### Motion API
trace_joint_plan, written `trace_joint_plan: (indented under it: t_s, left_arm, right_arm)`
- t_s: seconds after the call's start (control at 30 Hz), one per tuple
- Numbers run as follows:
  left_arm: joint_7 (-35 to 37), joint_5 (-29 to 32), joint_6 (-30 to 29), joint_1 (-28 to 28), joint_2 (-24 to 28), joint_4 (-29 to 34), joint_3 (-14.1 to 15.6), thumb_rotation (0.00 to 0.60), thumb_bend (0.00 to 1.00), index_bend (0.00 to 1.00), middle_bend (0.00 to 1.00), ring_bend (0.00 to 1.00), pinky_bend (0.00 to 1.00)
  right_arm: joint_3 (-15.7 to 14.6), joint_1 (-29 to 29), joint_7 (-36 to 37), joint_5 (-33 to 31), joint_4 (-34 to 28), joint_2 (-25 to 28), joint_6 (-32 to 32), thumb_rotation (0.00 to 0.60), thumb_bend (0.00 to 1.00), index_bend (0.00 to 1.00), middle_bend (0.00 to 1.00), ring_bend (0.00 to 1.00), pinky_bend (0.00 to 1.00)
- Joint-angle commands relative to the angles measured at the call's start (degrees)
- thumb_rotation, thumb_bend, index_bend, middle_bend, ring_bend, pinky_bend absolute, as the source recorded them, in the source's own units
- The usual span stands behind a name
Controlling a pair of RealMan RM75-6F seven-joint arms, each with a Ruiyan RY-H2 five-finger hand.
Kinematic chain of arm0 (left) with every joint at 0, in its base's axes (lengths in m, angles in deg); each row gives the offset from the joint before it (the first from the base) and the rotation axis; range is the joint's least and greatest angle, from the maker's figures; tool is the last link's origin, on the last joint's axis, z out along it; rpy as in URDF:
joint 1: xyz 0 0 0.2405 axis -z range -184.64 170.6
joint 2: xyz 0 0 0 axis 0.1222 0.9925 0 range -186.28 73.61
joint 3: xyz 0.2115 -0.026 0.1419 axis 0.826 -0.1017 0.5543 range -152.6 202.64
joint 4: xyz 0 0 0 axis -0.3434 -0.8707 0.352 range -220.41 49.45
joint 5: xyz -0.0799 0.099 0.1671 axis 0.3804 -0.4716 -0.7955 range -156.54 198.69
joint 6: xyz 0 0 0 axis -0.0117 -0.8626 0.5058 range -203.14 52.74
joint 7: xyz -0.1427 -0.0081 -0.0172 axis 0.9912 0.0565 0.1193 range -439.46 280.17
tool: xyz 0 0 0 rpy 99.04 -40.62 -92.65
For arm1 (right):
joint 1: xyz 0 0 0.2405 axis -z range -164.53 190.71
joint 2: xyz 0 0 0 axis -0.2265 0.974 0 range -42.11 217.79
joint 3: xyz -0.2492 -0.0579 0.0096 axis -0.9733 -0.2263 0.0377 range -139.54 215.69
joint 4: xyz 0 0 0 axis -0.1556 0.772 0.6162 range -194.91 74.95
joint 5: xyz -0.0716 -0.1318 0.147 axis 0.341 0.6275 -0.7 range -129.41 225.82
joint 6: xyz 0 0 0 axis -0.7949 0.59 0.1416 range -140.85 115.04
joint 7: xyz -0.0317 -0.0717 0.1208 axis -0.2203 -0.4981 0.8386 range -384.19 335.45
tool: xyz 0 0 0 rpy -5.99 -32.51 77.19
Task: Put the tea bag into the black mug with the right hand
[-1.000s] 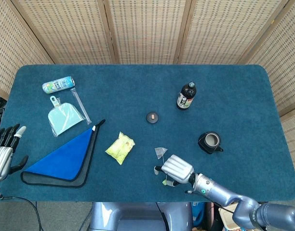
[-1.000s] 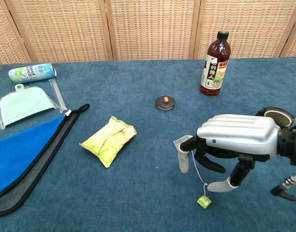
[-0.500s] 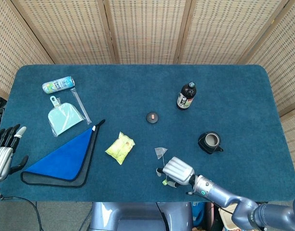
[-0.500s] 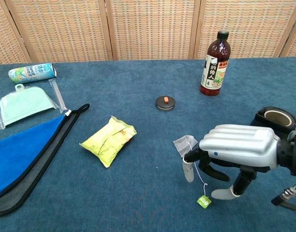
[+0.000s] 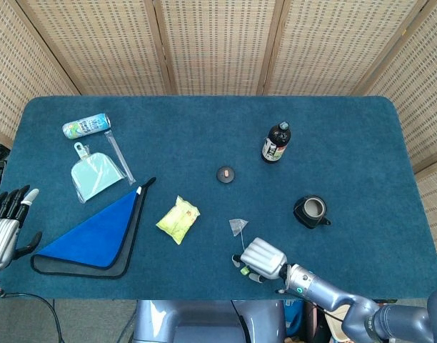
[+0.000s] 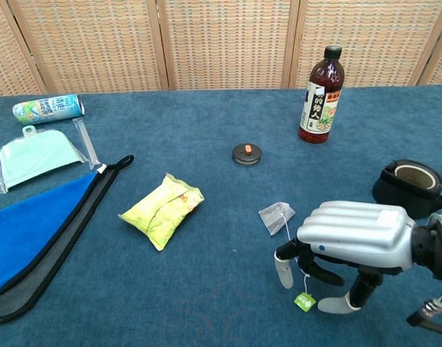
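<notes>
Now, tea bag: the tea bag (image 6: 276, 217) lies flat on the tabletop (image 5: 204, 136) near its front edge, just beyond the right hand (image 6: 351, 242) and not in its grasp; its string runs back under the hand to the green tag (image 6: 303, 301), which lies between the down-pointing fingertips (image 6: 284, 273).
Right hand: palm down at the front edge of the tabletop, fingers curled downward with their tips at or close to the cloth, apart from one another and closed on nothing; whether any tip touches the string cannot be told.
Right arm: enters from the front right corner, low over the tabletop edge, wrist behind the hand.
Black mug: the black mug (image 5: 310, 211) stands upright toward the right side of the tabletop, beyond and to the right of the hand, well apart from the tea bag.
Left hand: the left hand (image 5: 6, 225) hangs off the left edge of the tabletop, fingers spread and pointing level, empty.
</notes>
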Motion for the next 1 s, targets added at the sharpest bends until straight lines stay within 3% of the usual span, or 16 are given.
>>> trace_joint_plan:
  t_s: [0.03,1.0]
  left_arm:
    - [0.2,0.0,0.0,0.0,-0.1,-0.1,0.0,0.6,0.38,0.0,0.0,0.0,0.0]
    - [0.7,0.1,0.2,-0.1,-0.5,-0.9,0.2,0.6,0.38,0.0,0.0,0.0,0.0]
  right_arm:
    - [-0.3,0.0,-0.2,-0.1,0.2,-0.3,0.0,0.6,0.45,0.47,0.84,0.9,0.92]
    - [-1.7,0.0,0.5,-1.0,2.8,-2.0,0.6,0.6,0.45,0.48,0.84,0.9,0.92]
